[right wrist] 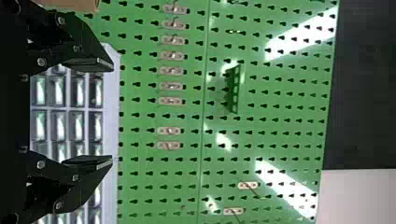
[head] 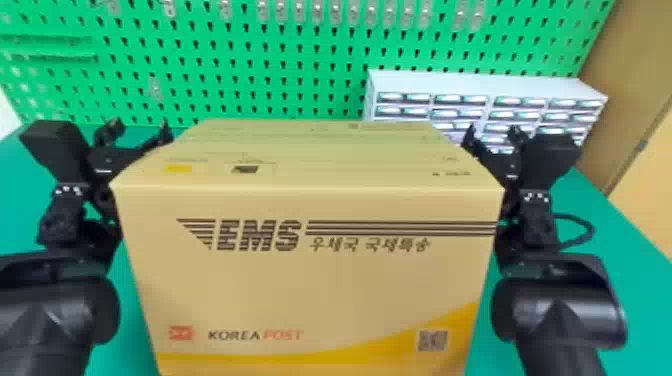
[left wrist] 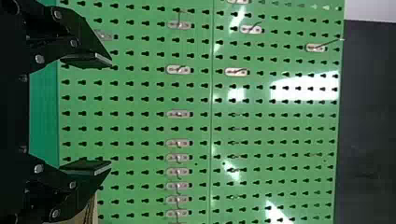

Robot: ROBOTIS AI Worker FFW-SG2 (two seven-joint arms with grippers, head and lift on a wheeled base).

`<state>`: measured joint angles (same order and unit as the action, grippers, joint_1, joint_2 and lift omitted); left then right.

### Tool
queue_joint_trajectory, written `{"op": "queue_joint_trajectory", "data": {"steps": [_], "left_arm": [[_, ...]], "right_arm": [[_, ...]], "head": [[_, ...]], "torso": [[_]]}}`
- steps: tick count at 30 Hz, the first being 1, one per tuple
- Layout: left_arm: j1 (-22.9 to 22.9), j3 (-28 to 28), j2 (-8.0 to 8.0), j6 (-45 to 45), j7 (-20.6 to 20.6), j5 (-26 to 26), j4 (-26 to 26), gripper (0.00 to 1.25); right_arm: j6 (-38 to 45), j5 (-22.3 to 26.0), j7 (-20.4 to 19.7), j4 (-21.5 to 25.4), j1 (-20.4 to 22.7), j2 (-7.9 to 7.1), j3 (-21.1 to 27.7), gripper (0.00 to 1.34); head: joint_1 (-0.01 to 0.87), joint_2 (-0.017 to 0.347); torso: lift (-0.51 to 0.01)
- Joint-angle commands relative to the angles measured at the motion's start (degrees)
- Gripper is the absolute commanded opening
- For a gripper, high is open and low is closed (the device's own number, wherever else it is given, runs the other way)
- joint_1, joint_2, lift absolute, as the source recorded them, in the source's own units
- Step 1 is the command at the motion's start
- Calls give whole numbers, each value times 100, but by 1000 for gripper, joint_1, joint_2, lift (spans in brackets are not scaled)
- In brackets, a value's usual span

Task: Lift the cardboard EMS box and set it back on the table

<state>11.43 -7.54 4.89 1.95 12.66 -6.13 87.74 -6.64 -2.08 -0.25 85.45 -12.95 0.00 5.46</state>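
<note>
Tan cardboard EMS box (head: 310, 285), dark stripes, yellow swoosh, between black arms (head: 55, 310), base cut off, left tool (head: 140, 129) and right tool (head: 492, 131) spread open, green tabletop (head: 645, 310), green pegboard (head: 250, 65), pale drawer unit (head: 485, 84) behind

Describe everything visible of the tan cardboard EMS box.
The tan cardboard EMS box looks closed and upright, its front facing the robot with dark stripes, lettering and a low yellow sweep. It is between the black left arm and right arm, over the green table. Both arms are close beside it; contact, and whether it rests or is raised, cannot be told.
</note>
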Motion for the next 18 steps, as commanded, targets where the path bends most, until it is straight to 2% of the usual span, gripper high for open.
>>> {"op": "queue_joint_trajectory", "data": {"steps": [1,12,18], "left_arm": [[-115,69,4,-28,0,-11,-20,769],[-221,95,-5,69,0,7,-327,765],[-264,7,4,359,0,-2,-609,765]], "right_arm": [[5,85,-1,-108,135,5,-1,787],[-100,481,8,-574,276,-149,-168,787],[-153,735,8,-855,276,-316,-318,787]], "head": [[678,-14],[678,-14],[678,-14]], "torso": [[-88],[-88],[-88]]}}
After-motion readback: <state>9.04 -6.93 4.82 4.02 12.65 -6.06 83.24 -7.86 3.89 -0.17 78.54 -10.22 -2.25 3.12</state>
